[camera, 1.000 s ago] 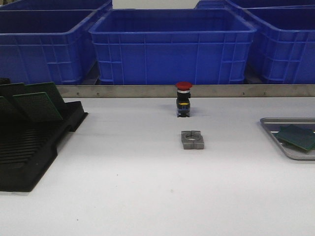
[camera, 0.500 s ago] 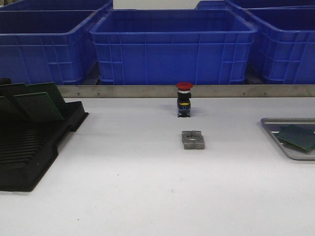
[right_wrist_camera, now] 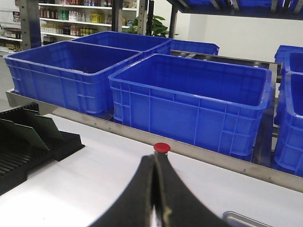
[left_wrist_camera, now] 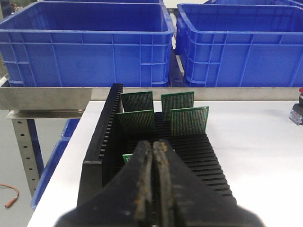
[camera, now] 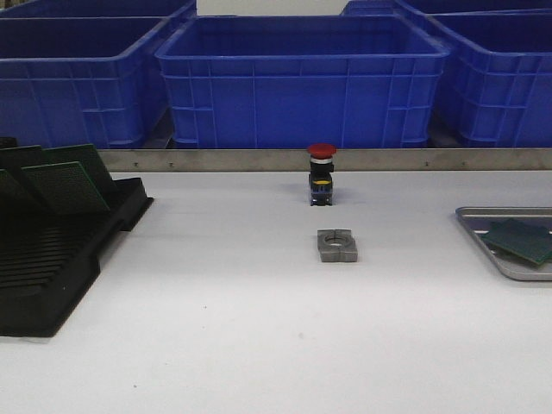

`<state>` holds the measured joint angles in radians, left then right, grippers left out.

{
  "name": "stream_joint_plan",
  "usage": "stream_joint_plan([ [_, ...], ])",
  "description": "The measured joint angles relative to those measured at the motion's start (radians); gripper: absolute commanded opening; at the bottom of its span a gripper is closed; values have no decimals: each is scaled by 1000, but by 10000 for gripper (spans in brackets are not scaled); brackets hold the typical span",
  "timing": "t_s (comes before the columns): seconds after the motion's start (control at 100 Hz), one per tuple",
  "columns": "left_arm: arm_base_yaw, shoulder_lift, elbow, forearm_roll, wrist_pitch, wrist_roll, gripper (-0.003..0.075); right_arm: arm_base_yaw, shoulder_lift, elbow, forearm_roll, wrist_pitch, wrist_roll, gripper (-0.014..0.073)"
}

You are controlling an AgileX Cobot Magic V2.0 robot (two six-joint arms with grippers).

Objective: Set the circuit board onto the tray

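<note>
On white table [camera: 259,328], tray [camera: 483,226] — blue bins [camera: 302,82] behind

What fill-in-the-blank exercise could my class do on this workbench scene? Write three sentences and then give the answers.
1. The push button standing on the table has a cap coloured ____.
2. One green circuit board lies on the silver ____ at the table's right edge.
3. The other circuit boards stand upright in the slotted rack, whose colour is ____.

Answers: red; tray; black
</note>
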<state>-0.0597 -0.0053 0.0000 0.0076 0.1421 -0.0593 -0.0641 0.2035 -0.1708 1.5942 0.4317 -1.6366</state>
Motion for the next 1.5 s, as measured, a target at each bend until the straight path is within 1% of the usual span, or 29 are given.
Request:
stream_joint_plan([
  [0.93, 0, 0, 1, -8, 0, -2, -20, 0, 0, 0, 0, 0, 0, -61],
  [1.0, 0, 0, 1, -8, 0, -2, -20, -4, 0, 0, 0, -32, 0, -61],
  [1.11, 0, 0, 1, -8, 0, -2, -20, -23, 0, 6, -14, -143, 1, -61],
  [1.18, 0, 0, 1, -8, 0, -2, -20, -34, 0, 8, -93, -204, 51, -61],
  [1.25, 0, 0, 0, -8, 0, -2, -20, -34, 0, 8, -241, -230, 178, -61],
  [1.3, 0, 0, 1, -8, 0, -2, -20, -34, -3, 10, -401, -230, 313, -61],
  [1.32, 0, 0, 1, -8, 0, -2, -20, -34, -5, 10, -444, -230, 349, -61],
  [1.37, 0, 0, 1, -8, 0, -2, -20, -34, -9, 10, -617, -228, 508, -61],
  [1.39, 0, 0, 1, -8, 0, -2, -20, -34, -13, 10, -660, -226, 549, -61],
  [1.44, 0, 0, 1, -8, 0, -2, -20, -34, -21, 12, -823, -226, 717, -61],
  [1.5, 0, 0, 1, -8, 0, -2, -20, -34, -37, 26, -974, -226, 875, -61],
])
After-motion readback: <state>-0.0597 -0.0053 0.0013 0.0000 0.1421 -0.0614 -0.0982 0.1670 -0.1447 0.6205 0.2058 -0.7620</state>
